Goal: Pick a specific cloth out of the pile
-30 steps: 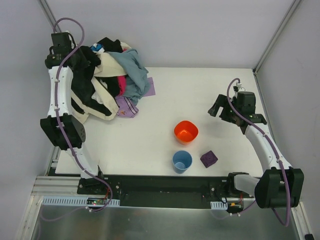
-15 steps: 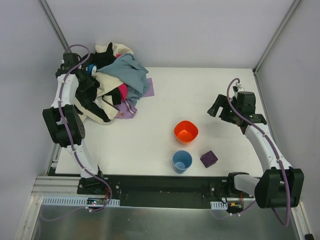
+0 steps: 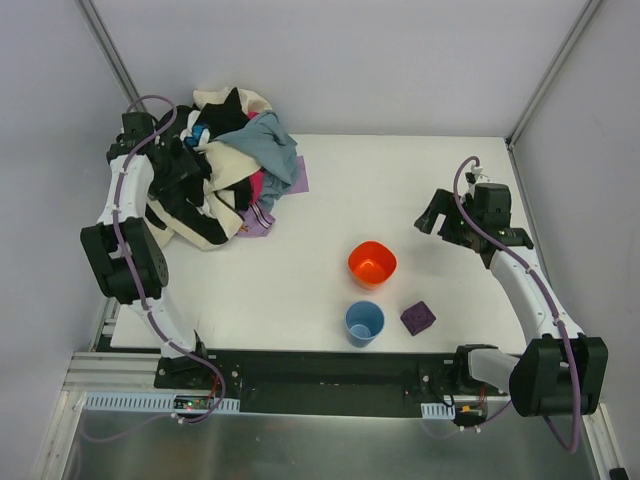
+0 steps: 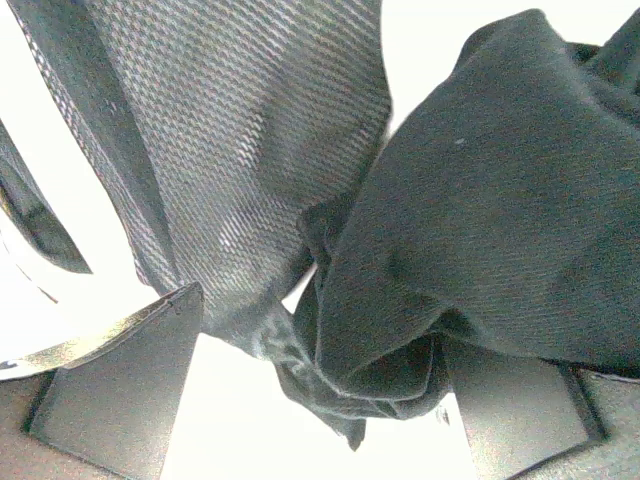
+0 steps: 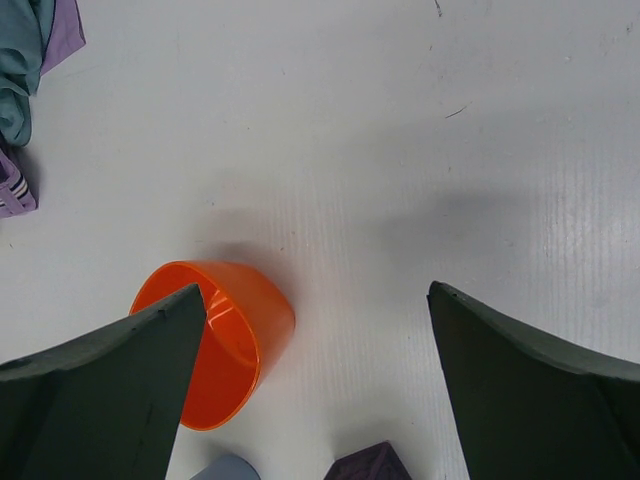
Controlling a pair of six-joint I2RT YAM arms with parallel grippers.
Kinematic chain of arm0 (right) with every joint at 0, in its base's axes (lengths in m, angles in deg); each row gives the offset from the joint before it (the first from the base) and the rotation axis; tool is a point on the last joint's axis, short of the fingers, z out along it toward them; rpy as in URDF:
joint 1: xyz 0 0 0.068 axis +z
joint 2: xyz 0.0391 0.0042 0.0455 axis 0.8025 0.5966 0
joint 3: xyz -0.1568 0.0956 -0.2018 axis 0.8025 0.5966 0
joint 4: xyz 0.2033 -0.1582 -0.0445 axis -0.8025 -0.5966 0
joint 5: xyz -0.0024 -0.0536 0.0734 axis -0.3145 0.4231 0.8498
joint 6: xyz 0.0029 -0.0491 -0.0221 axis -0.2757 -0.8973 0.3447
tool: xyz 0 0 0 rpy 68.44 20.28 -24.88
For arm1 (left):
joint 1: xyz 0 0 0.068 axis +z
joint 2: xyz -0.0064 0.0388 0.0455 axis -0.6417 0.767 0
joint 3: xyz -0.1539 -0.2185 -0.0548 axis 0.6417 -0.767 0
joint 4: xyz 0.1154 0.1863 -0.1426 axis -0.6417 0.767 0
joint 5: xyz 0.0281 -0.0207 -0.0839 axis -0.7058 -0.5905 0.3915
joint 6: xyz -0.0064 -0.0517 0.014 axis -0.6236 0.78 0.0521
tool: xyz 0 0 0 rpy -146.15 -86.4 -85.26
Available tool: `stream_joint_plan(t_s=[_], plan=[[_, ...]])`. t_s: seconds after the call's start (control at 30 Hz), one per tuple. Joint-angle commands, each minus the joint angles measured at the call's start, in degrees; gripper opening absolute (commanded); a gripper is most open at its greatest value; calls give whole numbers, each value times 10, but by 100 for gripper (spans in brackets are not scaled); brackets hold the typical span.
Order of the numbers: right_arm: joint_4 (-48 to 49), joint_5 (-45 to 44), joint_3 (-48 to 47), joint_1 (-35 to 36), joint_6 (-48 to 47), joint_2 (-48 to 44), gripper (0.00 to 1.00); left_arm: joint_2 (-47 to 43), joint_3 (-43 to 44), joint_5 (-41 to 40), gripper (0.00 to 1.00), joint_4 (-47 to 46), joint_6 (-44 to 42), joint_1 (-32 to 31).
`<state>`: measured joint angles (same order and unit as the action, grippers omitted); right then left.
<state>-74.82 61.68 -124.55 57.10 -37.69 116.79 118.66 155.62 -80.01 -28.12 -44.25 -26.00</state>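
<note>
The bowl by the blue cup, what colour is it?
The bowl is bright orange; the top camera shows it best.

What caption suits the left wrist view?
Open left fingers flank a crumpled black woven cloth hanging beside dark grey mesh fabric.

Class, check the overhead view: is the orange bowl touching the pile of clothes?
No, the orange bowl stands apart from the pile, with bare white table between them.

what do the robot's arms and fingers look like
Both the left arm and right arm have white curved links, bulky black joint housings and a lavender cable running along them. Their fingers are flat, dark wedges.
</note>
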Motion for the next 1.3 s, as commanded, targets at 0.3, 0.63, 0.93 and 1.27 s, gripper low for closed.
stream_joint_plan(t_s=[0.3,0.63,0.93,1.27], plan=[[8,10,-2,1,-1,-7,95,-198,-45,5,99,17,8,-67],[7,6,3,1,-6,-9,96,-114,-13,-64,99,17,-48,-264],[-2,-6,10,1,-16,-19,96,54,39,-196,99,19,-68,-361],[-2,-8,13,1,-17,-16,96,143,73,-288,99,47,-58,-361]])
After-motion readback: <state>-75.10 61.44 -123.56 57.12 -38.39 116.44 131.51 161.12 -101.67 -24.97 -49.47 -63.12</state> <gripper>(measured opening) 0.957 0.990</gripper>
